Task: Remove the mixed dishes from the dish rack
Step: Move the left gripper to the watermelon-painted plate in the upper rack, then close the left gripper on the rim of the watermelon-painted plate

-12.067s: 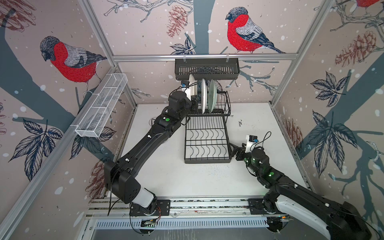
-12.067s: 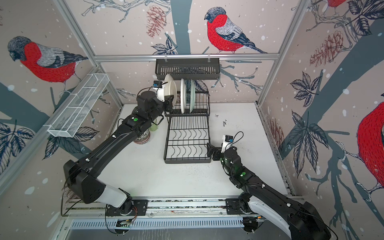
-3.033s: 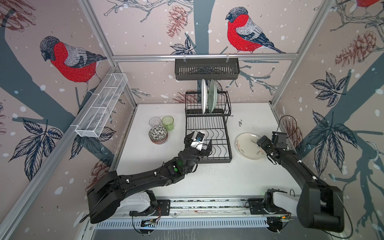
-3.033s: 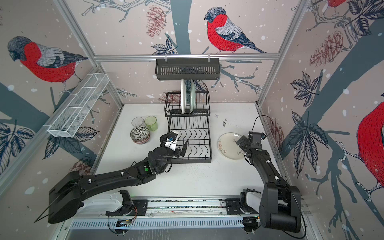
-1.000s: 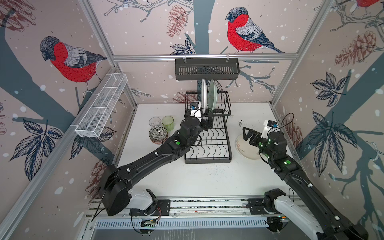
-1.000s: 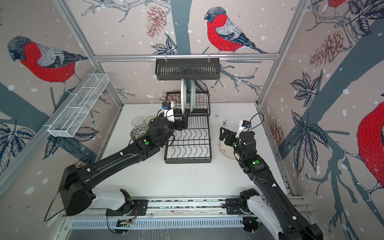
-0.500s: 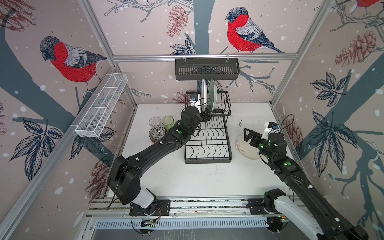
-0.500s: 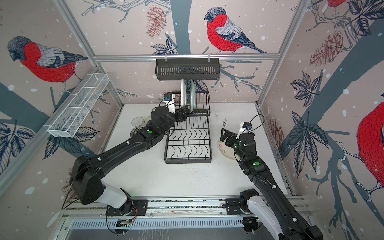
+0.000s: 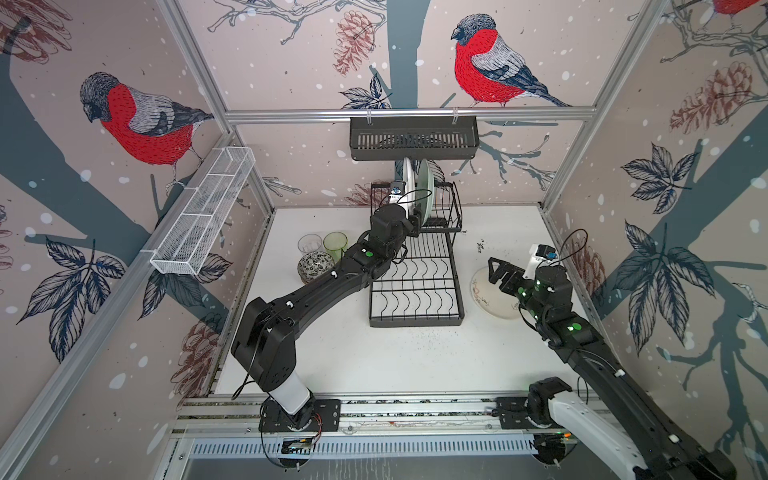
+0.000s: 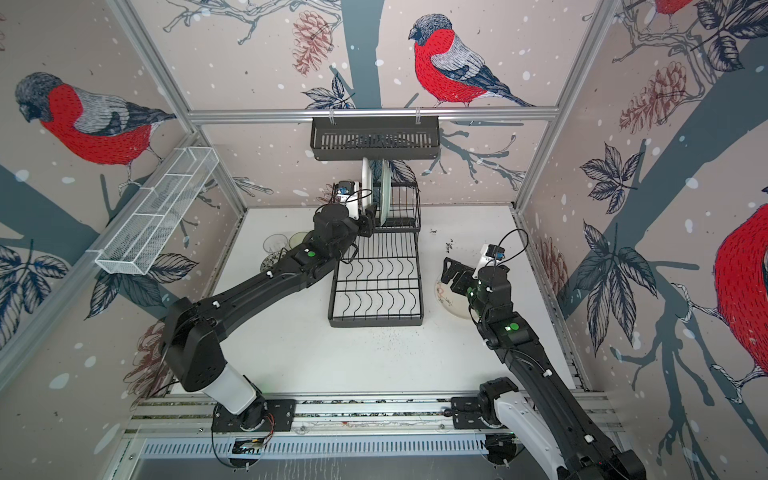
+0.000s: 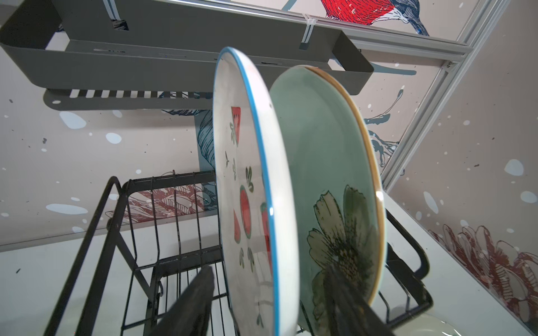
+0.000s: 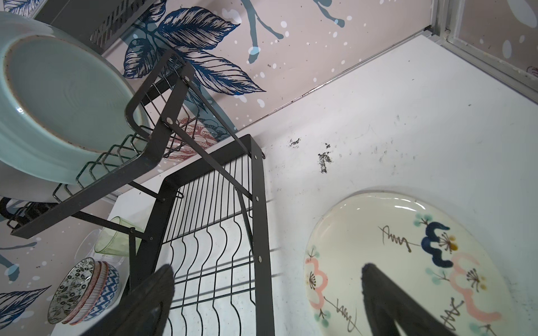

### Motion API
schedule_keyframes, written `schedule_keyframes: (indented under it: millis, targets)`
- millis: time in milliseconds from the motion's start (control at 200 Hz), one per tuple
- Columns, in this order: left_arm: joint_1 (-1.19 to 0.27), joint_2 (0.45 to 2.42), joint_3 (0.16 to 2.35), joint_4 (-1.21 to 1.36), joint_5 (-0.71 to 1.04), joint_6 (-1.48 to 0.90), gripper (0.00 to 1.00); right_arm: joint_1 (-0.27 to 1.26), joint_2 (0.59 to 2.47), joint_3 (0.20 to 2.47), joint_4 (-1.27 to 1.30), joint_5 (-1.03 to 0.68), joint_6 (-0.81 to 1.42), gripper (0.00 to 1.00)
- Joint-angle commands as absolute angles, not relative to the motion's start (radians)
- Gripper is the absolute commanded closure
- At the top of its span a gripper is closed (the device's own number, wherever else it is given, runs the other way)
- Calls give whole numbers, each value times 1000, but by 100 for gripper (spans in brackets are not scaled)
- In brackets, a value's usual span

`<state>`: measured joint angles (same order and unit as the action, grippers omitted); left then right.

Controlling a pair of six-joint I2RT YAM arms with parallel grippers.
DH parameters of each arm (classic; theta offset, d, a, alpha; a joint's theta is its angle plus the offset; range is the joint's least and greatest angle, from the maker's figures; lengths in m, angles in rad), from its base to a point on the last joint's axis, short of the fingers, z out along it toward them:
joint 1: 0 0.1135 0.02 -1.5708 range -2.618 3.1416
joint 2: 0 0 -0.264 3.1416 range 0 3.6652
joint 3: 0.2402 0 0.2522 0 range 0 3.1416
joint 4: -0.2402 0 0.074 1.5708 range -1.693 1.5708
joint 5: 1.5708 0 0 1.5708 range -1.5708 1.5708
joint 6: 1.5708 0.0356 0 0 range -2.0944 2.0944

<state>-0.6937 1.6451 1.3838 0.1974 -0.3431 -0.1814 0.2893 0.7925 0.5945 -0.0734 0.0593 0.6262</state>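
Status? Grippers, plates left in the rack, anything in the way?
Left gripper open, straddling white plate on dish rack upper tier. Right gripper open, empty, above cream plate on table. Green plate close beside; wall basket overhead.

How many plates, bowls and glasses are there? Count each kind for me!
Plates: 3, white plate and green plate in the dish rack, cream plate on the table.
Bowls: 3, in one stack of bowls on the table.
Glasses: 2, green glass and clear glass.
Total: 8.
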Motion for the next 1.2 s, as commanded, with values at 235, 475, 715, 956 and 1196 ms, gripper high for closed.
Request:
schedule_keyframes:
  millis: [235,475,715,956,1196]
  targets:
    - [-678,1696,1445,180,-360,-139,54,290,799,593,-59,69,629,0]
    - [-673,1729,1504,136,-371,-100,63,290,799,594,-57,73,634,1]
    - [-657,1773,1571,74,-371,-91,64,288,791,591,-72,103,640,1]
    - [-644,1765,1552,91,-357,-76,69,283,781,589,-74,109,643,0]
    - [-634,1759,1548,91,-359,-26,70,283,792,589,-69,107,647,0]
